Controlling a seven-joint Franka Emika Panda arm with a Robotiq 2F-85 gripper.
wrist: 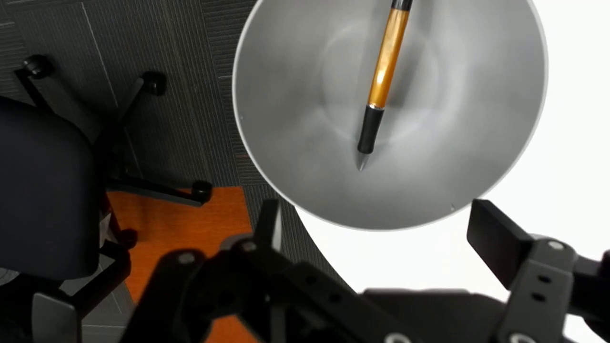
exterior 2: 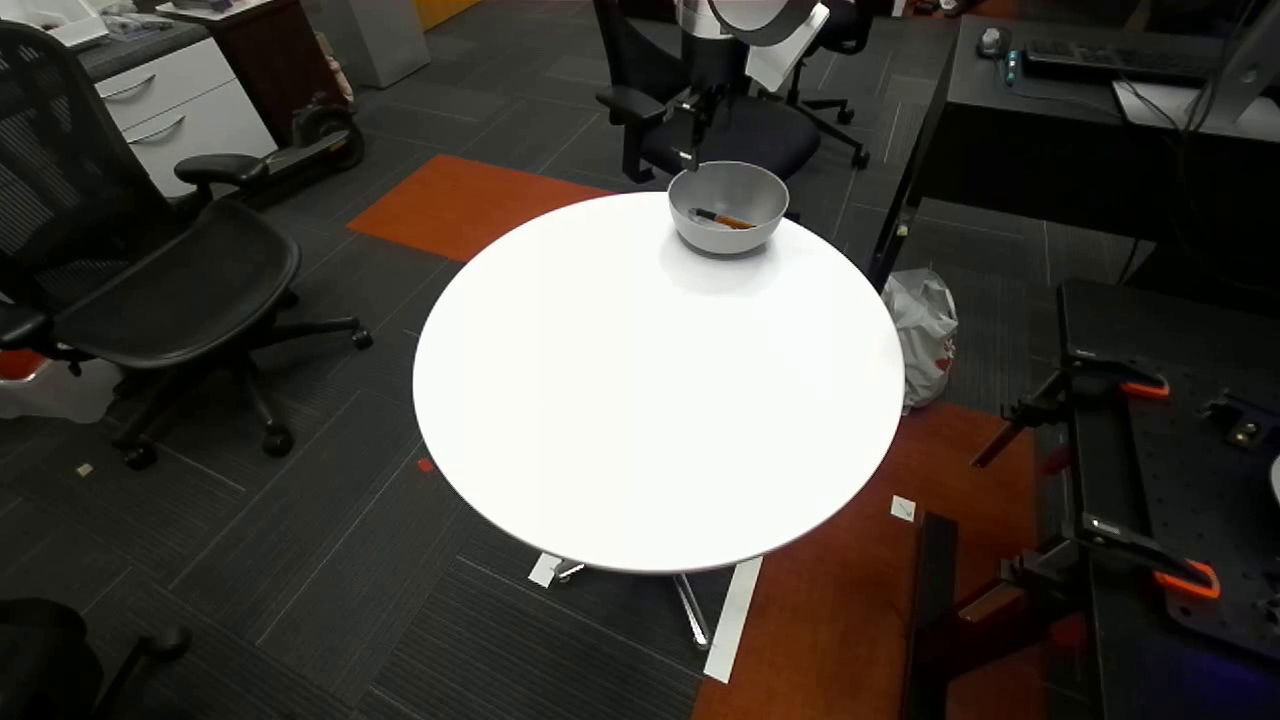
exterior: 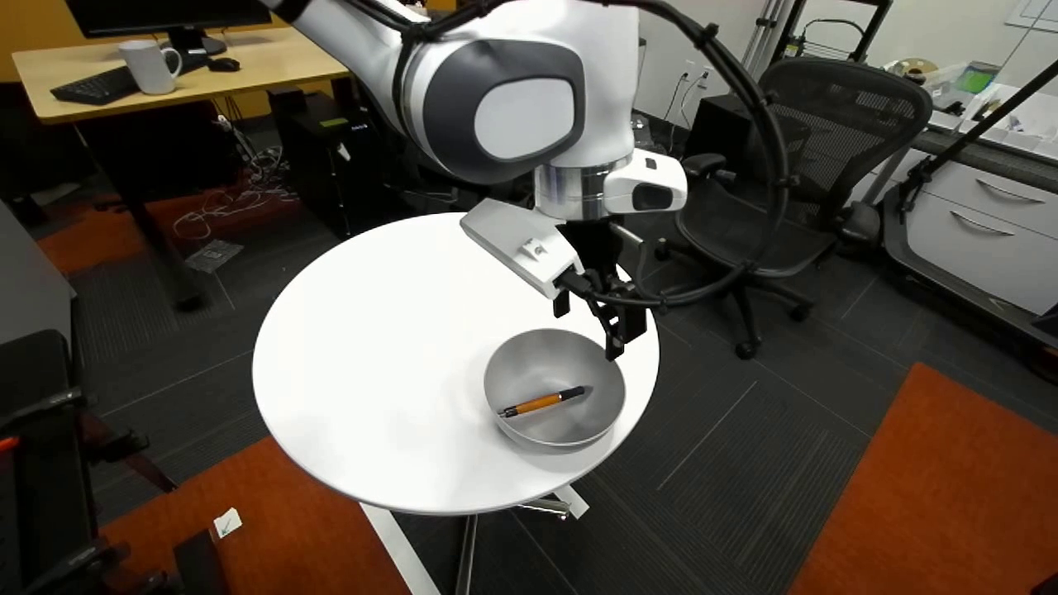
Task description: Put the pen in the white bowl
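Note:
The pen [exterior: 541, 402] has an orange-brown barrel and dark ends. It lies inside the white bowl [exterior: 529, 361], which looks light grey, near the edge of the round white tabletop [exterior: 372, 364]. Pen [exterior 2: 728, 220] and bowl [exterior 2: 722, 241] also show in an exterior view from the far side. In the wrist view the pen [wrist: 387, 62] lies across the bowl's hollow [wrist: 286, 119], with its far end cut off by the frame. My gripper [wrist: 375, 204] is open and empty, its fingers wide apart. In an exterior view the gripper [exterior: 588, 332] is above the bowl's rim, apart from the pen.
A black office chair [exterior: 810, 165] stands beyond the table in an exterior view. Another dark chair [exterior 2: 740, 135] is close behind the bowl's side of the table. A desk [exterior: 273, 62] with a mug [exterior: 150, 66] and a black bench [exterior 2: 1120, 560] with clamps stand farther off.

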